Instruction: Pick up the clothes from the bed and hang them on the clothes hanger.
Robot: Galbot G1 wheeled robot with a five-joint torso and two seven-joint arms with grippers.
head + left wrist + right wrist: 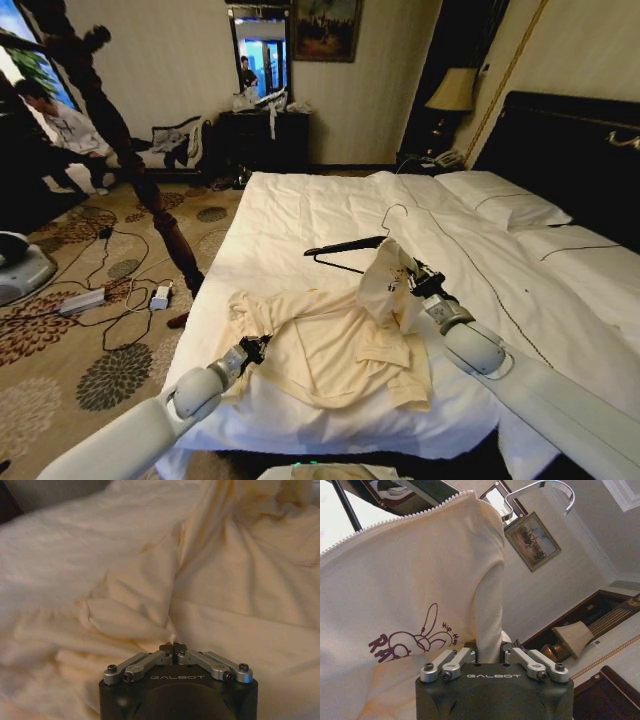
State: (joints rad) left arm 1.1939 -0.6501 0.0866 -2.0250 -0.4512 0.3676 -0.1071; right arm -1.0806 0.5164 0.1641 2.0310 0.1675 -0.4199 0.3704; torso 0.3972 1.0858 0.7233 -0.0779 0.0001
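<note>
Two grippers work the cream clothes (330, 345), which lie spread at the foot of the bed (300, 215). At about eight o'clock the left gripper (254, 347) rests against a sleeve near the bed's edge, its jaws closed on a thin pinch of the cloth (the wrist view shows this plainly). Toward three o'clock the right gripper (408, 285) holds a bunched fold raised off the duvet, jaws clamped on it. Just behind, at twelve o'clock, sits the black clothes hanger (348, 245).
</note>
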